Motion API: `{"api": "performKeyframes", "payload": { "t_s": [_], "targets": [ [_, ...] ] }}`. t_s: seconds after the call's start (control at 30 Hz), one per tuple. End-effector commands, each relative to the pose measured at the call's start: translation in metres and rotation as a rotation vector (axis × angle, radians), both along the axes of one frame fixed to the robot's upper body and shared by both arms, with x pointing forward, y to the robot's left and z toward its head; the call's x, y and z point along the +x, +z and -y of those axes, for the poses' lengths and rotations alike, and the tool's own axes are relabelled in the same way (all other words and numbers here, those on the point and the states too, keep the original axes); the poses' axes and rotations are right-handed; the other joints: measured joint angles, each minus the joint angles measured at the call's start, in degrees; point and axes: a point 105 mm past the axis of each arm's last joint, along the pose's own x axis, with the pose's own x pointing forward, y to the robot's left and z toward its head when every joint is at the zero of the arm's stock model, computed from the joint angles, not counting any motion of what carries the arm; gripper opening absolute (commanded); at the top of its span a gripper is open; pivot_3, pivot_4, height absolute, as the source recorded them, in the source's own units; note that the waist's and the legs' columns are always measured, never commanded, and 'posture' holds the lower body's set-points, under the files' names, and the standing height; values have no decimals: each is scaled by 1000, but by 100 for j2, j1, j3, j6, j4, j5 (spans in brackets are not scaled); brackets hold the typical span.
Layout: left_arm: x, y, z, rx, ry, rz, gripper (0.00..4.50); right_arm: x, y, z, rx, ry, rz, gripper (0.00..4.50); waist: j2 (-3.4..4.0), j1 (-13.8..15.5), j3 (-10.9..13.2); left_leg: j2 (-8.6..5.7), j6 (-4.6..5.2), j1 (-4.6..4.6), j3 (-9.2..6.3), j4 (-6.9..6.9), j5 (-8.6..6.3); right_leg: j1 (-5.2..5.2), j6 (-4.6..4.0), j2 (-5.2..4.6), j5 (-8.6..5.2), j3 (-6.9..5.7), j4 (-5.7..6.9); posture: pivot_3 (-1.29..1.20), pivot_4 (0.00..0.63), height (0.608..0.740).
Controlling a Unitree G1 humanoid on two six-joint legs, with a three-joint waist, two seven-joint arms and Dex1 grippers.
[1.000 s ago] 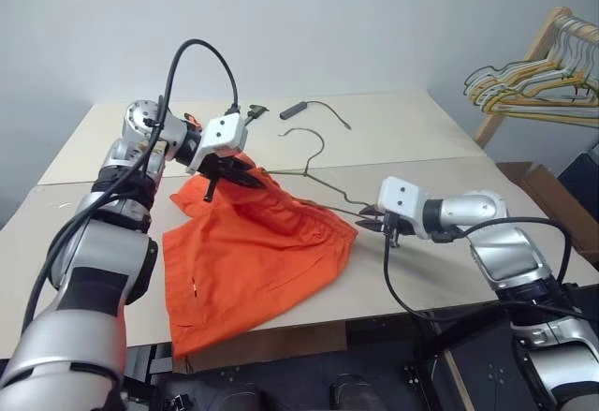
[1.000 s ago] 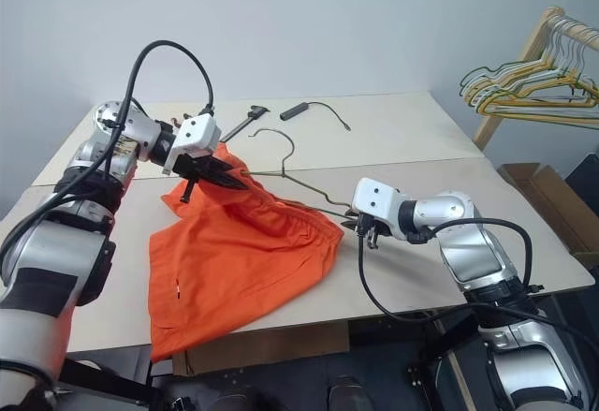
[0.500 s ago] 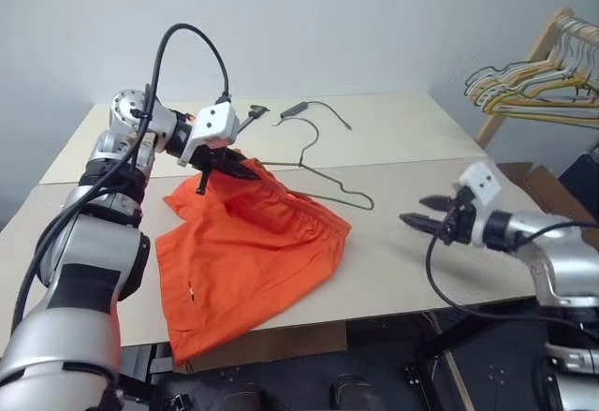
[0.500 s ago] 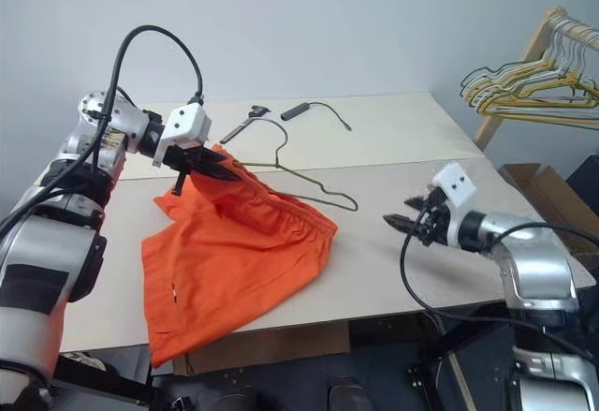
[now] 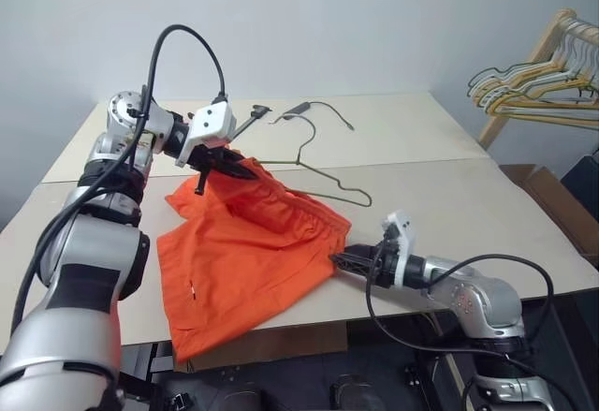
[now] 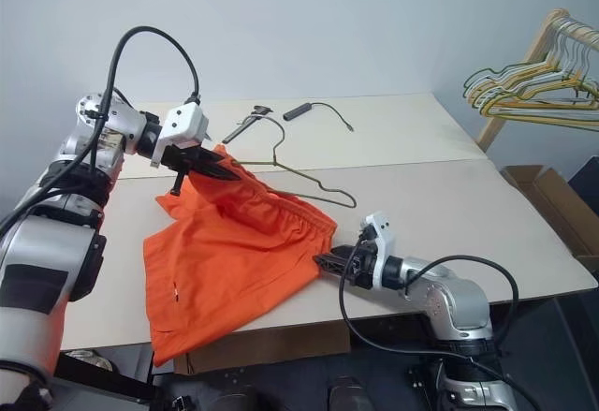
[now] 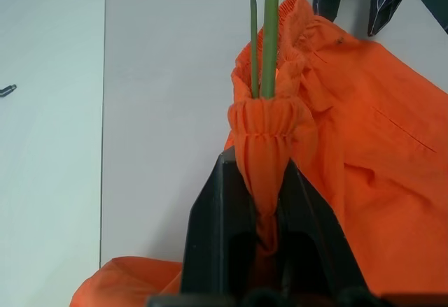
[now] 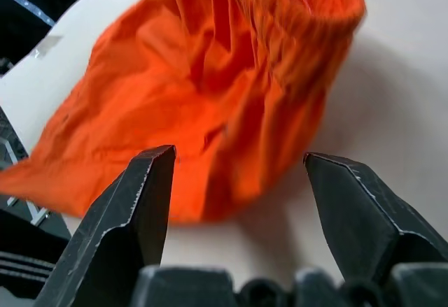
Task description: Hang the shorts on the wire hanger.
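The bright orange shorts [image 5: 248, 252] lie spread on the table, one end of the gathered waistband lifted. My left gripper [image 7: 264, 202] is shut on that bunched waistband [image 7: 269, 122], above the table at the shorts' far side. The wire hanger [image 7: 270, 34] runs through the waistband beside the grip; its hook [image 5: 312, 130] and far corner [image 5: 367, 200] rest on the table beyond the shorts. My right gripper [image 5: 339, 261] is low over the table at the shorts' right edge, pointing into the fabric. It is open, with the orange cloth [image 8: 231, 97] just ahead of its fingers [image 8: 133, 202].
A black cable with a plug [image 5: 298, 108] and a dark tool [image 5: 255, 113] lie at the table's far side. A wooden rack of coloured hangers [image 5: 533, 88] stands at the right, a cardboard box [image 5: 552, 200] below it. The table's front edge [image 5: 393, 306] runs just under my right arm.
My right gripper let go of the hanger's corner, swung out to the right and opened, then dropped and came back to the shorts' right edge. The left gripper kept its hold.
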Motion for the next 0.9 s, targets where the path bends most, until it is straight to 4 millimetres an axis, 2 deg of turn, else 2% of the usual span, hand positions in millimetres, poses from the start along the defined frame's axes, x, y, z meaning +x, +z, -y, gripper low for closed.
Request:
{"api": "performKeyframes", "payload": {
  "t_s": [0.03, 0.1, 0.33, 0.5, 0.67, 0.77, 0.9],
  "targets": [
    [1, 21, 2, -18, -17, 71, 0, 13, 12, -5, 38, -29, 46, 3074, 0, -7, 0, 0, 0, 1, -1, -1, 0, 0, 0, 1, 0, 0, 0, -57, 0, 740],
    [1, 21, 2, -22, -16, 71, 0, 17, 18, -5, 64, -39, 57, 2576, 0, -12, 0, 1, 0, 1, -1, -1, 0, -1, 0, 3, 0, 0, 2, -56, 0, 740],
    [1, 19, -1, -31, -7, 66, 0, 24, 15, -1, 52, -76, 33, 127, 0, -11, 0, 1, 0, 0, -4, -2, 0, -1, 0, 2, 0, -2, 4, -50, 0, 740],
    [-3, 19, -9, -30, 6, 53, 0, 30, 13, 15, 13, -116, 35, 57, 0, -18, 0, 1, 0, -1, -3, -1, 0, -1, 0, 1, 0, -2, 5, -48, 0, 740],
    [-13, 22, -21, -12, 1, 38, 0, 36, 15, 45, -59, -139, 66, 57, 1, -26, 0, 2, 2, 0, -4, -2, -1, -1, 0, 1, 0, -2, 5, -51, 0, 740],
    [-22, 26, -25, -8, -20, 24, 0, 39, 19, 63, -128, -114, 110, 57, 1, -25, 1, 3, 2, -1, -4, -2, -2, -1, 1, 0, -1, 0, 5, -50, 0, 740],
    [-27, 27, -27, 1, -35, 10, 0, 42, 25, 73, -180, -65, 160, 57, 1, -7, 1, 3, 3, 1, -3, -1, -2, 0, 2, 0, -2, 0, 1, -42, 0, 740]
  ]
}}
